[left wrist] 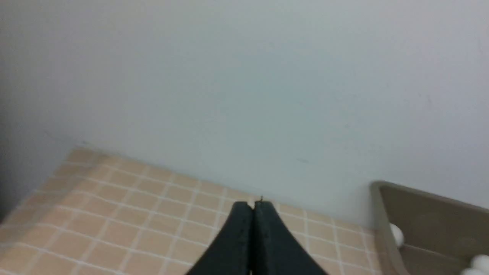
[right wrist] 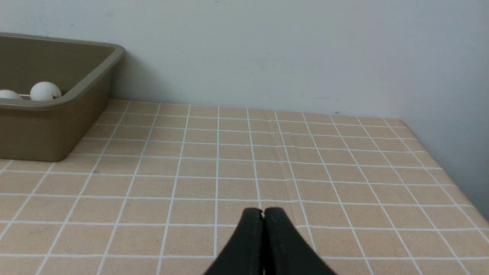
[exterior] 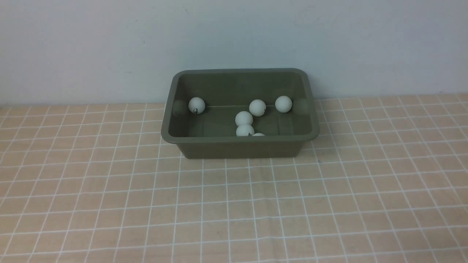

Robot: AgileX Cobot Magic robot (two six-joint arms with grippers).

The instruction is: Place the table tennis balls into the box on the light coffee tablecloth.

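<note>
The olive-green box point(exterior: 239, 144) stands on the light coffee tablecloth point(exterior: 234, 204) by the back wall. Several white table tennis balls lie inside it: one at the left point(exterior: 196, 105), two at the back right point(exterior: 257, 107) point(exterior: 283, 103), two near the front wall point(exterior: 244, 118) point(exterior: 245, 130), and one mostly hidden behind the front rim point(exterior: 258, 134). Neither gripper shows in the front view. My left gripper point(left wrist: 253, 206) is shut and empty above the cloth, left of the box point(left wrist: 386, 214). My right gripper point(right wrist: 263, 212) is shut and empty above the cloth, right of the box point(right wrist: 57, 130).
A pale wall runs right behind the box. The cloth's right edge point(right wrist: 458, 183) meets a pale side wall, and its left edge point(left wrist: 34, 191) shows in the left wrist view.
</note>
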